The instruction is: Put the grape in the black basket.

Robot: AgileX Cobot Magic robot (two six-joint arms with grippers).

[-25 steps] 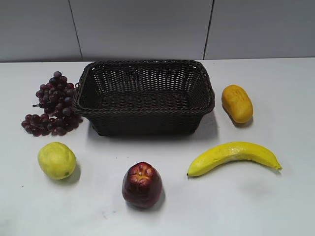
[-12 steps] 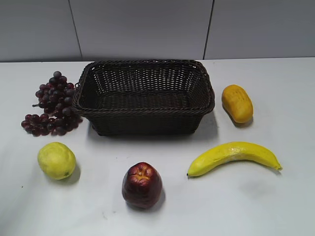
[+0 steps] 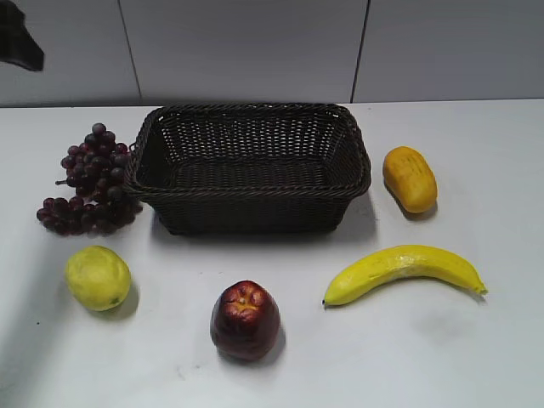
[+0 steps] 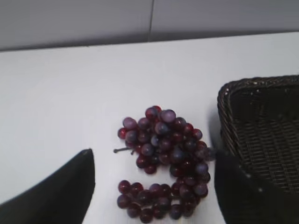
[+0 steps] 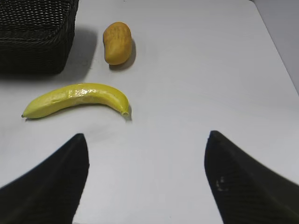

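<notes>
The grape (image 3: 91, 181), a dark purple-red bunch, lies on the white table just left of the black basket (image 3: 248, 187). The left wrist view shows the grape (image 4: 163, 161) between my open left gripper's (image 4: 154, 158) two black fingers, with the basket's braided rim (image 4: 229, 114) at the right. Only a black tip of the left arm (image 3: 19, 38) shows at the exterior view's top left corner. My right gripper (image 5: 145, 142) is open and empty above bare table; it is outside the exterior view.
A yellow-green lemon-like fruit (image 3: 98, 277), a dark red apple (image 3: 246, 319), a banana (image 3: 401, 270) and an orange-yellow fruit (image 3: 409, 178) lie around the basket. The banana (image 5: 77, 103) and orange fruit (image 5: 117, 43) also show in the right wrist view.
The left arm's black tip has come into the exterior view at the top left corner. The fruits and basket have not moved.
</notes>
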